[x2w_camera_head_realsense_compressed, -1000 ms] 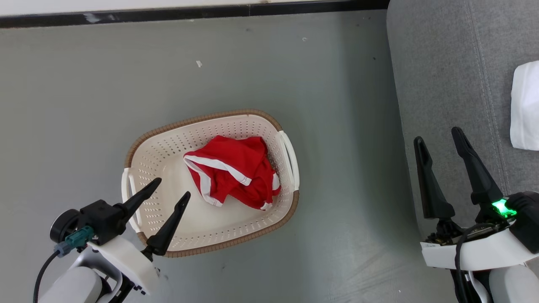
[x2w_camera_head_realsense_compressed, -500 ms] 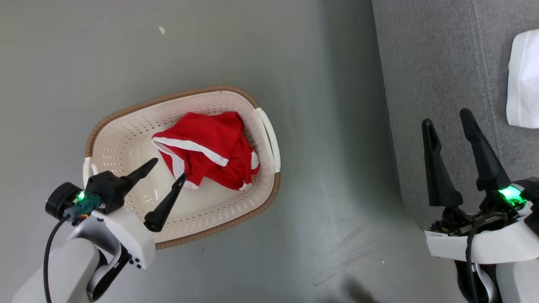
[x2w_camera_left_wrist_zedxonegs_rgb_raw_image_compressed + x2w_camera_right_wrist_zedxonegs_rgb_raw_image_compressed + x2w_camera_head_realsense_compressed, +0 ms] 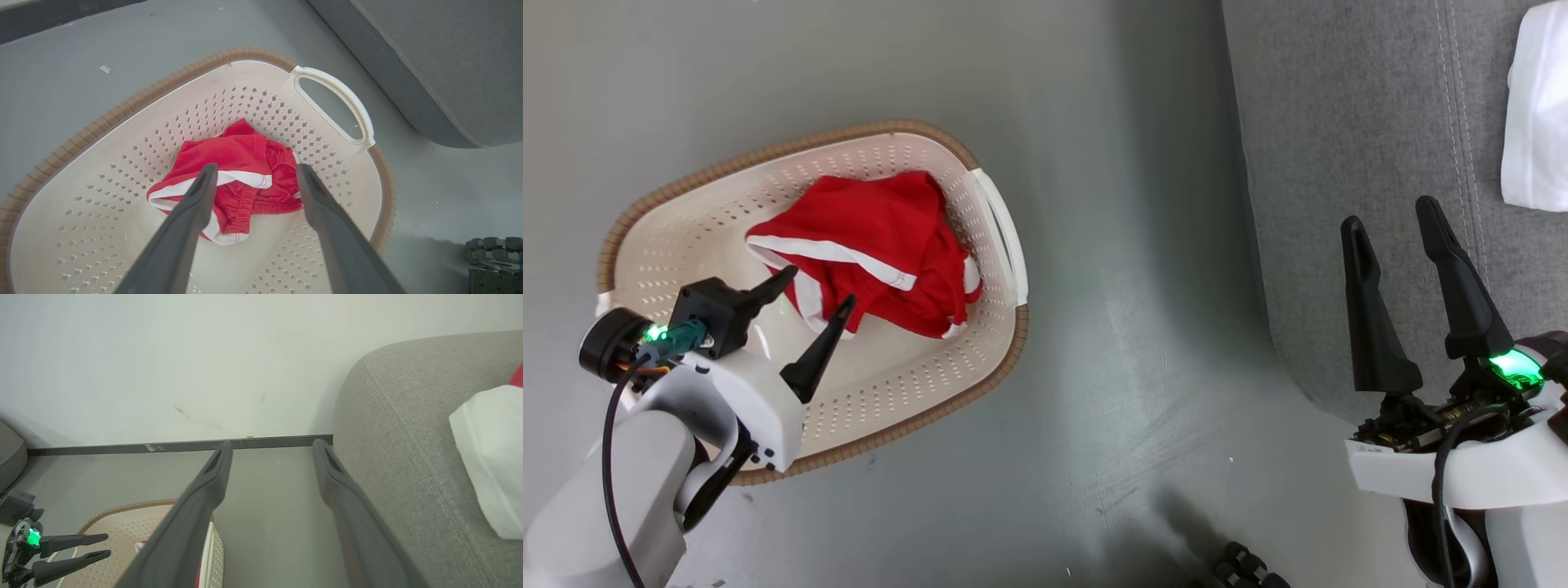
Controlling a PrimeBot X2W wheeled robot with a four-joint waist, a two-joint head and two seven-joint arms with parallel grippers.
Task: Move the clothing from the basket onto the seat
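A crumpled piece of red clothing (image 3: 866, 253) with white stripe trim lies in the cream basket (image 3: 768, 151) on the floor. My left gripper (image 3: 821, 286) hangs open above the basket, its fingertips over the near edge of the red clothing (image 3: 237, 175). Nothing is between the jaws of my right gripper (image 3: 1388, 212), which stands open over the front edge of the grey seat (image 3: 1339, 122). A white piece (image 3: 1535, 114) lies on the seat at the far right. The right wrist view has that white piece (image 3: 486, 449), the seat (image 3: 388, 416) and my left gripper (image 3: 108, 544).
The basket (image 3: 122, 108) stands on grey floor (image 3: 1094, 327), a short gap left of the seat (image 3: 429, 61). A pale wall with a dark baseboard (image 3: 163, 447) runs behind. A dark ribbed wheel (image 3: 1245, 567) of my base shows at the bottom.
The head camera has shifted, sliding the whole scene left and up. My left gripper has moved forward and down over the basket, towards the red clothing's edge. Both grippers stay open.
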